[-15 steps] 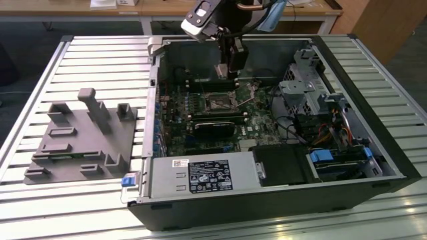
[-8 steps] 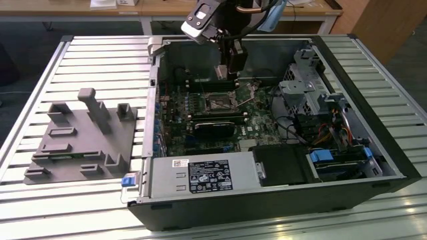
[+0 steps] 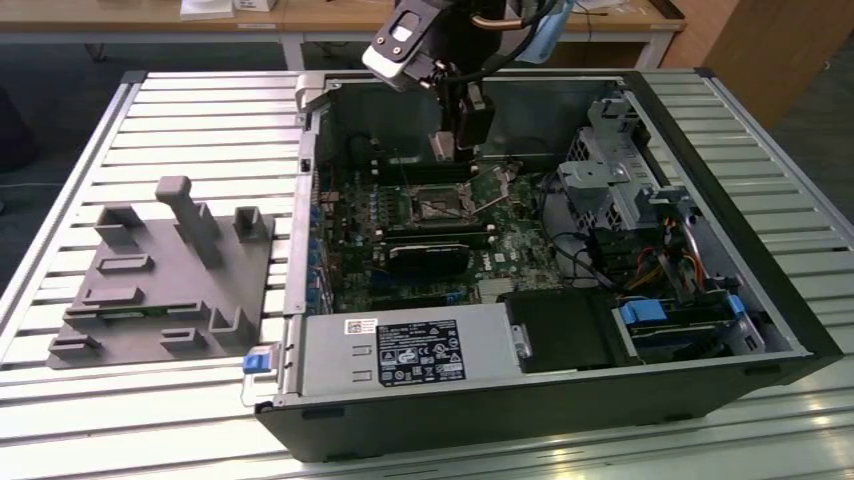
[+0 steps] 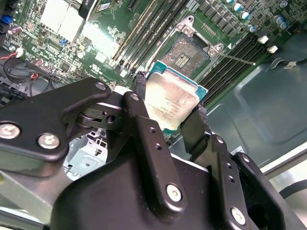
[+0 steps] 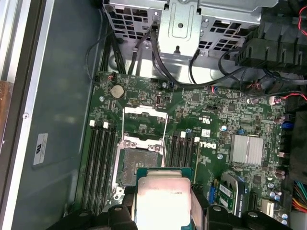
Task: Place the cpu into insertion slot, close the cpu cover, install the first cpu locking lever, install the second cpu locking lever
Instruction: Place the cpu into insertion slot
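My gripper hangs inside the open computer case, above the back part of the green board. It is shut on the cpu, a pale silver square chip pinched by its edges between two black fingers. In the first wrist view the cpu sits just short of the insertion slot, not in it. The insertion slot lies bare with its dark contact field showing. The cpu cover is swung open beside the slot. A thin metal locking lever sticks out from the socket's corner.
Long black memory slots flank the socket on both sides. A black block sits on the board in front of the socket. The drive cage and cables stand at the exterior view's right, a grey fixture at its left.
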{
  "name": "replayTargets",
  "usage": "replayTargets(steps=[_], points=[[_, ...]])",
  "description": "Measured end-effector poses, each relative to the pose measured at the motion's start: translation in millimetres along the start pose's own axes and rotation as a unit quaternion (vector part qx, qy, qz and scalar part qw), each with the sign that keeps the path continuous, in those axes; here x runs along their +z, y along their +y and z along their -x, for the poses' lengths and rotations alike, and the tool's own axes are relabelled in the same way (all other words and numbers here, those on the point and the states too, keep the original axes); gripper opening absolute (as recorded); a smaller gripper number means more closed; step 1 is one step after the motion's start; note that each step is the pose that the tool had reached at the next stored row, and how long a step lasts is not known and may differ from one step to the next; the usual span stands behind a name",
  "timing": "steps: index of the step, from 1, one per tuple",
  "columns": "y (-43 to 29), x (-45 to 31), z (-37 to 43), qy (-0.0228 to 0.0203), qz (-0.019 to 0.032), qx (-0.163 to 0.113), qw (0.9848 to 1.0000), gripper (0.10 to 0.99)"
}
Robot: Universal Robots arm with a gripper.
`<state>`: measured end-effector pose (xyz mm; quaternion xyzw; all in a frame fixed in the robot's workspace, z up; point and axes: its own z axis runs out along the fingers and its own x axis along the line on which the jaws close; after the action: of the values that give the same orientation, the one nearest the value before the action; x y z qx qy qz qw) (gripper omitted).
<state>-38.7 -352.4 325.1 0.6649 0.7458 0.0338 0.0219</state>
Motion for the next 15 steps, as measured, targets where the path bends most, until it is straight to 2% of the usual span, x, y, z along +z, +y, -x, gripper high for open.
replayTargets(steps=[15], points=[[-0.4,4.7,0.1,-0.0011,0.0,0.0,1.0,0.541]])
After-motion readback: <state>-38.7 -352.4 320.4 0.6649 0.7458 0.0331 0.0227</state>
